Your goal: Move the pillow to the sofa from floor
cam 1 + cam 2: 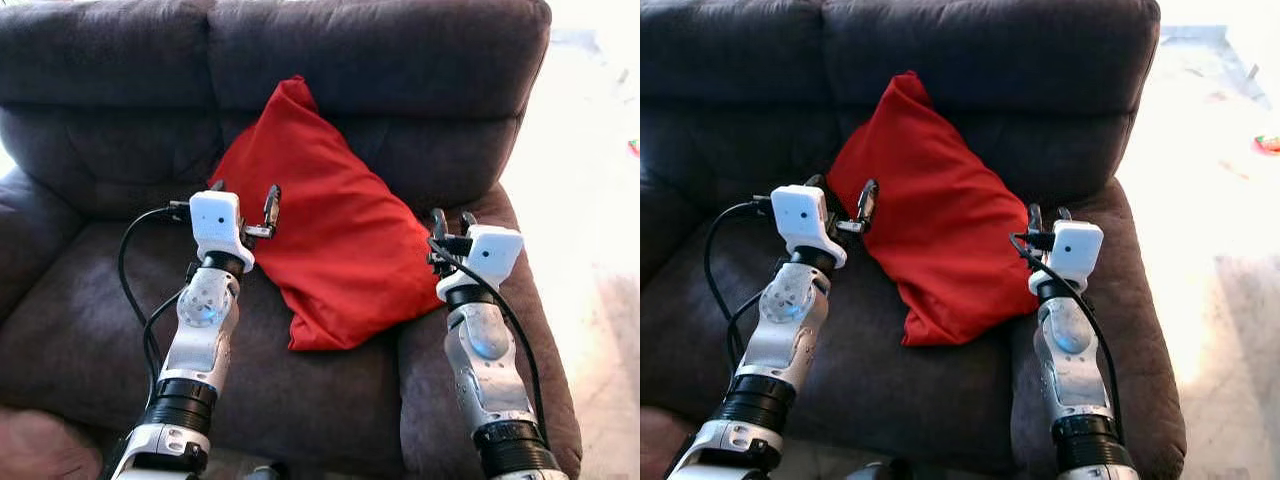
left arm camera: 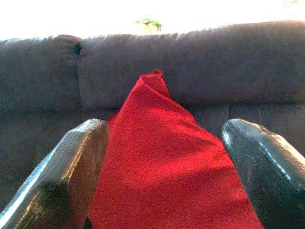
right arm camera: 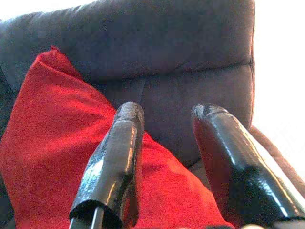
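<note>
Looks like you were basically done here: the pillow (image 1: 335, 240) sat on the sofa (image 1: 90, 330) seat, leaning against the backrest. Both grippers were spread open with nothing in them, left gripper (image 1: 245, 195) by the pillow's left edge, right gripper (image 1: 452, 222) by its right. All that remained was backing the arms off; no containers around.

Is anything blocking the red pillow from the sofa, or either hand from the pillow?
Nothing visible. The red pillow already lies on the sofa seat, leaning on the backrest. The left hand and right hand flank it, both open.
</note>
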Available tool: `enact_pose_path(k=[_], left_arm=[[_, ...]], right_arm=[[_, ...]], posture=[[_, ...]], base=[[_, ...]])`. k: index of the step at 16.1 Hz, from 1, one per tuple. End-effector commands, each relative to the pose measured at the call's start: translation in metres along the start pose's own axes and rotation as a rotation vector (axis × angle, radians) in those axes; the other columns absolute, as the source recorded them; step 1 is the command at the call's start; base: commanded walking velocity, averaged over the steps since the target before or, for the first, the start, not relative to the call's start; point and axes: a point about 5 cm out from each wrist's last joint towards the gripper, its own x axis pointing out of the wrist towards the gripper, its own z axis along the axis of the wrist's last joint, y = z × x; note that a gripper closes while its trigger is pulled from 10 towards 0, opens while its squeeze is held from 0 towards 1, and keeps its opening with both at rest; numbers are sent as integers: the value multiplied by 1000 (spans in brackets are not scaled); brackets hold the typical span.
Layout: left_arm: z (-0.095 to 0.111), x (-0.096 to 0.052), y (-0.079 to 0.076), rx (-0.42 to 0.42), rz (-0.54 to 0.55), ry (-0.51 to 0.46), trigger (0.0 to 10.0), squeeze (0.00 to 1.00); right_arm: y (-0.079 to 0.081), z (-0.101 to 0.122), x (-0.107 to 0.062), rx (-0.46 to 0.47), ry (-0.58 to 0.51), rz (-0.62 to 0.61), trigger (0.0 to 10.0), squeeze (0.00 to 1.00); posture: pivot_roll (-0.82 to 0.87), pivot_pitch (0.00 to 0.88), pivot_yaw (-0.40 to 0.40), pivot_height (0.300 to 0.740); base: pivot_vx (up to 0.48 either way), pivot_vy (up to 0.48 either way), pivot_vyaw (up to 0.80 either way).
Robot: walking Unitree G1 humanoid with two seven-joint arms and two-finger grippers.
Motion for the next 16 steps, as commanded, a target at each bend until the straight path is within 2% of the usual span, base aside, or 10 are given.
enact_pose_path(k=[1, 10, 16], left_arm=[[-2, -3, 2, 0, 8, 13, 10000, 0], [-3, -3, 4, 6, 19, 23, 10000, 0], [-2, -4, 6, 1, 25, 16, 10000, 0]], right_arm=[[3, -3, 0, -9, 21, 11, 10000, 0], [2, -4, 1, -13, 28, 18, 10000, 0], [3, -4, 1, -14, 29, 26, 10000, 0]], posture=[[28, 144, 54, 739], [26, 142, 46, 739], [25, 133, 43, 739]], base=[[0, 0, 0], [0, 0, 0], [-298, 0, 0]])
